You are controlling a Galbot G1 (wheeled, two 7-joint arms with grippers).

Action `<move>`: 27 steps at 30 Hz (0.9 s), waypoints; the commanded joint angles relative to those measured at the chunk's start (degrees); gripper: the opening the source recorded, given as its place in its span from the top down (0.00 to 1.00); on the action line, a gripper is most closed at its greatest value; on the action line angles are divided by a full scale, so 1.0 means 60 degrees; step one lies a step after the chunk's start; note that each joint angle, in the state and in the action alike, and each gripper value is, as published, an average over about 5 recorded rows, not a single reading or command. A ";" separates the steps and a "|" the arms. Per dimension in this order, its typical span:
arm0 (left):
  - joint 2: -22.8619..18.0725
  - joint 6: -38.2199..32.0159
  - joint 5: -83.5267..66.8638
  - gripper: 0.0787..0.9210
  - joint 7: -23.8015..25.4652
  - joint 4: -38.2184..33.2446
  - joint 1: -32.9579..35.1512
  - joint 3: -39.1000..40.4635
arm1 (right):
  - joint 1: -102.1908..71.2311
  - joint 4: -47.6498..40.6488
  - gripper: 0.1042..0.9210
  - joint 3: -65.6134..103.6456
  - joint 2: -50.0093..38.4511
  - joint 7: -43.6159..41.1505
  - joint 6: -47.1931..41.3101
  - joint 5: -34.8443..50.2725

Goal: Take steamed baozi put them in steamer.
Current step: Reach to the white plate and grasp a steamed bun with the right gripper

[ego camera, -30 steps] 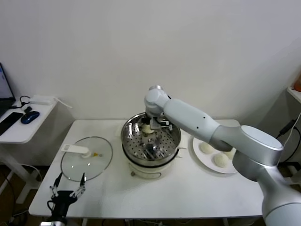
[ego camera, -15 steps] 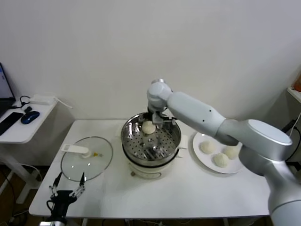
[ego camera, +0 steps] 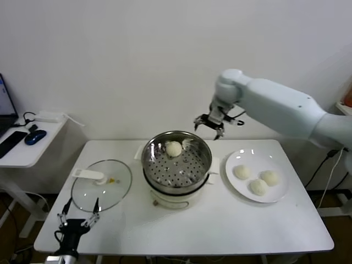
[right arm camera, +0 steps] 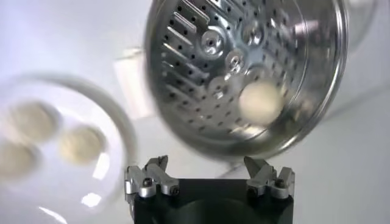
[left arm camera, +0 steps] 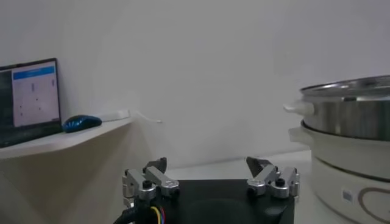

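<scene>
I am holding my right gripper (ego camera: pixel 210 124) spread wide and empty in the air above the far right rim of the steamer (ego camera: pixel 177 160). One baozi (ego camera: pixel 174 148) is sitting inside the steamer toward its back wall; three more baozi (ego camera: pixel 256 180) are lying on the white plate (ego camera: pixel 240 190). My left gripper (ego camera: pixel 78 215) is hanging open off the desk's (ego camera: pixel 220 225) near-left corner.

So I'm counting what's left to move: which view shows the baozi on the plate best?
The head view: three baozi sit sharp and unblocked on the plate, right of the steamer. The right wrist view shows them blurred, partly cut off. The left wrist view shows none.
</scene>
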 commanded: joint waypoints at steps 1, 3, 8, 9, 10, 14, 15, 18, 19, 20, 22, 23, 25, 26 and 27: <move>0.0065 0.0016 0.0003 0.12 -0.0081 -0.0070 -0.0008 0.0048 | -0.0849 -0.0707 0.12 -0.0241 -0.2232 -0.0127 -0.2547 0.2840; 0.0051 0.0015 0.0023 0.12 -0.0080 -0.0054 0.0004 0.0073 | -0.1415 -0.1066 0.12 0.0269 -0.2282 -0.0050 -0.2606 0.2436; 0.0043 0.0075 0.0027 0.12 -0.0143 -0.0046 0.0043 0.0058 | -0.2684 -0.1969 0.12 0.1523 -0.2013 0.0149 -0.2650 0.1461; 0.0046 0.0103 0.0022 0.12 -0.0170 -0.0049 0.0049 0.0048 | -0.2905 -0.2122 0.12 0.1746 -0.1925 0.0185 -0.2674 0.1340; 0.0050 0.0130 0.0017 0.12 -0.0192 -0.0057 0.0057 0.0036 | -0.3118 -0.2279 0.12 0.1953 -0.1826 0.0219 -0.2701 0.1240; 0.0065 0.0172 0.0008 0.12 -0.0220 -0.0098 0.0086 -0.0005 | -0.3911 -0.3060 0.12 0.2822 -0.1273 0.0304 -0.2708 0.0741; 0.0062 0.0180 0.0012 0.12 -0.0220 -0.0109 0.0088 -0.0013 | -0.4053 -0.3243 0.12 0.2984 -0.1141 0.0307 -0.2685 0.0625; 0.0038 0.0207 0.0023 0.12 -0.0219 -0.0157 0.0102 -0.0035 | -0.4355 -0.3718 0.12 0.3393 -0.0781 0.0298 -0.2583 0.0203; 0.0024 0.0215 0.0025 0.12 -0.0218 -0.0167 0.0112 -0.0041 | -0.4416 -0.3874 0.12 0.3511 -0.0671 0.0297 -0.2537 0.0032; 0.0009 0.0219 0.0026 0.12 -0.0218 -0.0174 0.0126 -0.0045 | -0.4475 -0.4030 0.12 0.3624 -0.0554 0.0294 -0.2485 -0.0151; -0.0025 0.0208 0.0030 0.12 -0.0218 -0.0159 0.0156 -0.0046 | -0.4564 -0.4291 0.12 0.3779 -0.0355 0.0307 -0.2412 -0.0405; -0.0043 0.0199 0.0032 0.12 -0.0219 -0.0146 0.0174 -0.0044 | -0.4607 -0.4385 0.12 0.3830 -0.0278 0.0319 -0.2399 -0.0476; -0.0073 0.0174 0.0031 0.12 -0.0220 -0.0119 0.0208 -0.0037 | -0.4689 -0.4500 0.12 0.3893 -0.0148 0.0353 -0.2417 -0.0509; -0.0083 0.0164 0.0027 0.12 -0.0221 -0.0106 0.0220 -0.0035 | -0.4725 -0.4541 0.12 0.3911 -0.0093 0.0366 -0.2430 -0.0527; -0.0088 0.0157 0.0022 0.12 -0.0220 -0.0093 0.0228 -0.0034 | -0.4758 -0.4582 0.12 0.3930 -0.0037 0.0378 -0.2444 -0.0554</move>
